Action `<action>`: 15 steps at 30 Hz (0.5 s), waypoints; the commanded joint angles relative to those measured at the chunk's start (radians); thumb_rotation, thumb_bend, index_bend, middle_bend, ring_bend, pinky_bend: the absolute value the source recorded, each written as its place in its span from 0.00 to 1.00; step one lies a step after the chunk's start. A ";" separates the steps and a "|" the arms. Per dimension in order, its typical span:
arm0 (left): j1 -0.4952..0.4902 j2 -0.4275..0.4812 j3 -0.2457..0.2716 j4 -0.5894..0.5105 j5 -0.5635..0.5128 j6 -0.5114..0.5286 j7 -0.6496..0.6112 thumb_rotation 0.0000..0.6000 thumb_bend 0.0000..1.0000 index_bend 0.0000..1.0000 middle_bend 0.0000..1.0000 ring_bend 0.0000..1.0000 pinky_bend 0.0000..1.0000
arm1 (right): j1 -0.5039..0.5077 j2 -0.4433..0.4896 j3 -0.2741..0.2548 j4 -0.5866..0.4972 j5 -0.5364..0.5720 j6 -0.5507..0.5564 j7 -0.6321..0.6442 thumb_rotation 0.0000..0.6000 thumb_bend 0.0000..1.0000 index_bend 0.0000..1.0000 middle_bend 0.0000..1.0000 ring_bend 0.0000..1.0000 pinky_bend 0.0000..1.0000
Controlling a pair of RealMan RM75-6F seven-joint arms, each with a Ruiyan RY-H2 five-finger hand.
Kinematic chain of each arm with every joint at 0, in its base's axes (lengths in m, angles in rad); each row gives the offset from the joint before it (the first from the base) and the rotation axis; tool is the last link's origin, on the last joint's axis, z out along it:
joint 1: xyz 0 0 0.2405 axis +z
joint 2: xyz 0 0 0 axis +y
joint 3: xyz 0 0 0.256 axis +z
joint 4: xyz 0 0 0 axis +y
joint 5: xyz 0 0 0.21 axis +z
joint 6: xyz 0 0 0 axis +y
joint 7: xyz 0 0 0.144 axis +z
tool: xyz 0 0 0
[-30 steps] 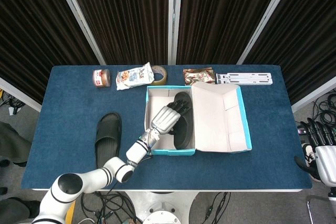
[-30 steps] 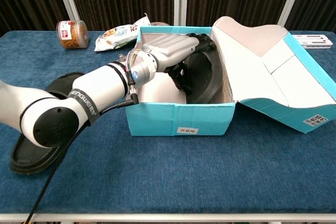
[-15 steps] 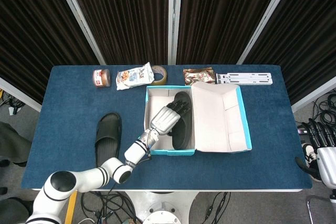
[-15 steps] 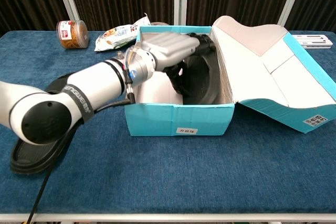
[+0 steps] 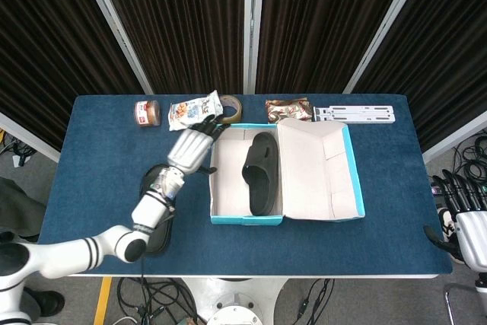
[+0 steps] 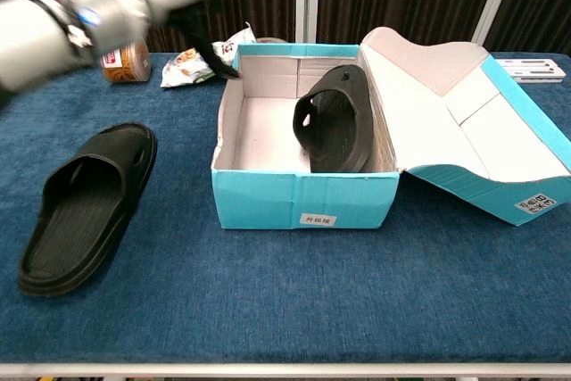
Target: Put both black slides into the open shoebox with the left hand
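Left hand (image 5: 190,150) lifted out of shoebox (image 5: 228,217) — blurred, empty.

There are two black slides: one slide (image 6: 335,131) stands on edge in the box, and the other slide (image 6: 85,207) lies flat on the bench (image 6: 285,310). There is one shoebox (image 6: 303,198), open. Along the far edge sit one jar (image 5: 147,113), two snack packets (image 5: 194,110) (image 5: 288,108), one tape roll (image 5: 230,108) and one white rack (image 5: 355,114). Two hands show: the left hand (image 5: 192,148) and the right hand (image 5: 460,203).
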 commanded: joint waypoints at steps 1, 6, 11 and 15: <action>0.109 0.229 0.047 -0.211 -0.216 -0.029 0.095 1.00 0.00 0.11 0.00 0.27 0.46 | 0.006 -0.003 0.001 0.005 -0.002 -0.008 0.004 1.00 0.13 0.00 0.00 0.00 0.00; 0.155 0.337 0.127 -0.295 -0.333 -0.100 0.059 1.00 0.00 0.11 0.00 0.41 0.61 | 0.020 -0.014 0.000 0.014 -0.002 -0.031 0.011 1.00 0.13 0.00 0.00 0.00 0.00; 0.169 0.337 0.178 -0.289 -0.375 -0.143 0.010 1.00 0.00 0.11 0.00 0.46 0.65 | 0.034 -0.025 -0.002 0.018 -0.007 -0.047 0.012 1.00 0.13 0.00 0.00 0.00 0.00; 0.159 0.315 0.199 -0.261 -0.405 -0.175 -0.015 1.00 0.00 0.11 0.00 0.47 0.65 | 0.035 -0.023 -0.001 0.016 -0.004 -0.048 0.006 1.00 0.13 0.00 0.00 0.00 0.00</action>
